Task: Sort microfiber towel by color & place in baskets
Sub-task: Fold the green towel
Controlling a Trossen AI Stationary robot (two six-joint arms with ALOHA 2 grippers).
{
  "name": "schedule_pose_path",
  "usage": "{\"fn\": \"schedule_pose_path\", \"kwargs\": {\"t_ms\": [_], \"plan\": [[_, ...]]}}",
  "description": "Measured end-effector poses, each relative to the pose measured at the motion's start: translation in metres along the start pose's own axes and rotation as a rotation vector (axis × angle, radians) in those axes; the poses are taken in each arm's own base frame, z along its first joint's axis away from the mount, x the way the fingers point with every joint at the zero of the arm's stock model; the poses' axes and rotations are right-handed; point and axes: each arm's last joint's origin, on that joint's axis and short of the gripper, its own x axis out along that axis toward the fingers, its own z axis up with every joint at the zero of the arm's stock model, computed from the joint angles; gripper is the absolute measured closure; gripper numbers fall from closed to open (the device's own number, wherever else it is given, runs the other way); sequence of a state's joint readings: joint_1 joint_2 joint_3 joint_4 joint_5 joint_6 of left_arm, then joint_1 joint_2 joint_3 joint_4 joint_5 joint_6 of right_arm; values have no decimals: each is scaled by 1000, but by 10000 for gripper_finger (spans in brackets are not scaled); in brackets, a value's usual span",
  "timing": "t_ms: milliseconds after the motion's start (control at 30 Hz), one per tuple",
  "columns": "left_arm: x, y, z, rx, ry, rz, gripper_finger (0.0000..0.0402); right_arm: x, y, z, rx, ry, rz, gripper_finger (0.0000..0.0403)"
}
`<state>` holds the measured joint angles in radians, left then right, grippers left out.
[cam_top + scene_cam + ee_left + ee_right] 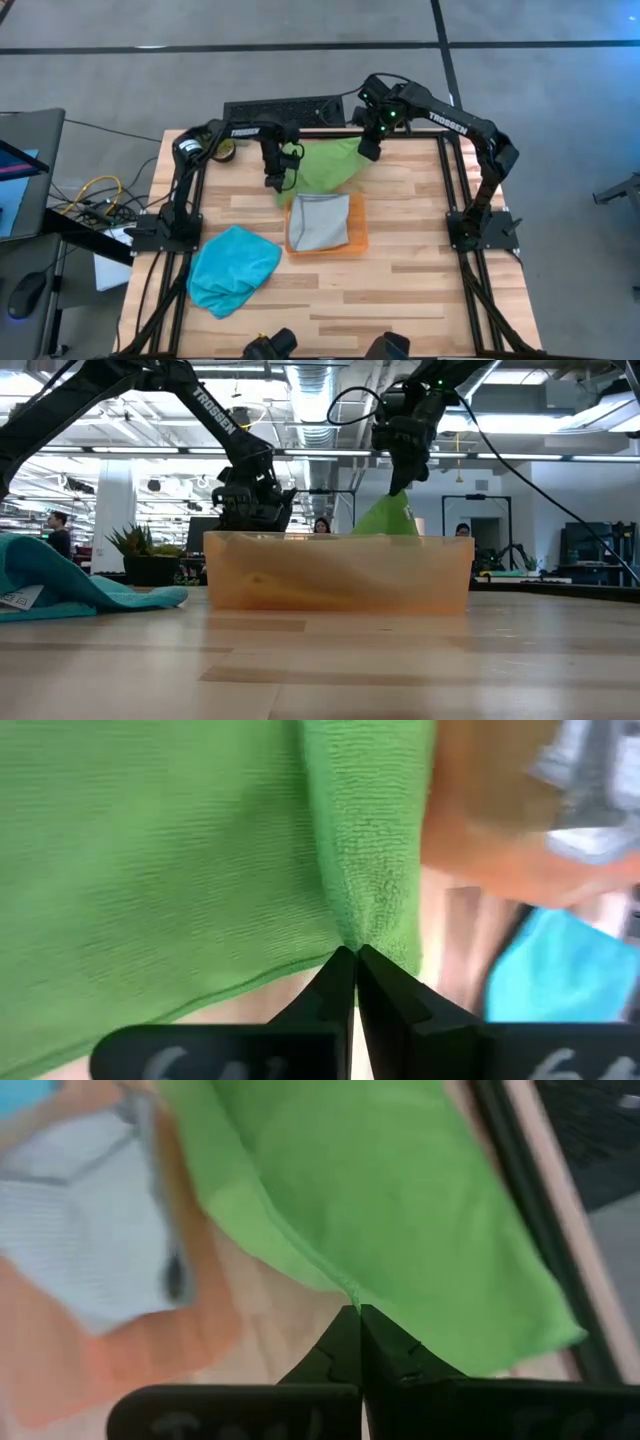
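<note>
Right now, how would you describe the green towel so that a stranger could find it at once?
Start from the orange tray in the middle of the wooden table, which holds a grey towel. Just behind it, towards the power strip, the green towel hangs stretched between both claws. It is the only lime-green cloth; the teal towel lies crumpled alone nearer the front.

The word TROSSEN stands in white letters on the left arm (243,131) and again on the right arm (448,121), both reaching over the far side of the table (400,290); no other writing can be read
</note>
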<state>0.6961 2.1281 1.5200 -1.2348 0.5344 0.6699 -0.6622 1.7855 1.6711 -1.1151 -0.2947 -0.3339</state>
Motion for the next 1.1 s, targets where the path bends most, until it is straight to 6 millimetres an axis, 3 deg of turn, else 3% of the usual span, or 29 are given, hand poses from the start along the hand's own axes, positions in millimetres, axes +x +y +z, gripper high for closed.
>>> {"fn": "schedule_pose_path", "kwargs": {"t_ms": [567, 733, 1100], "plan": [[-84, 29, -5, -197, -24, 383, 401, -4, -19, -2, 123, 21, -269, 391], [-89, 34, -10, -255, -19, 417, 401, -4, -30, -8, 203, 45, -317, 392], [-91, 37, -7, -259, -39, 473, 401, -7, -41, -9, 181, 22, -363, 394]]}}
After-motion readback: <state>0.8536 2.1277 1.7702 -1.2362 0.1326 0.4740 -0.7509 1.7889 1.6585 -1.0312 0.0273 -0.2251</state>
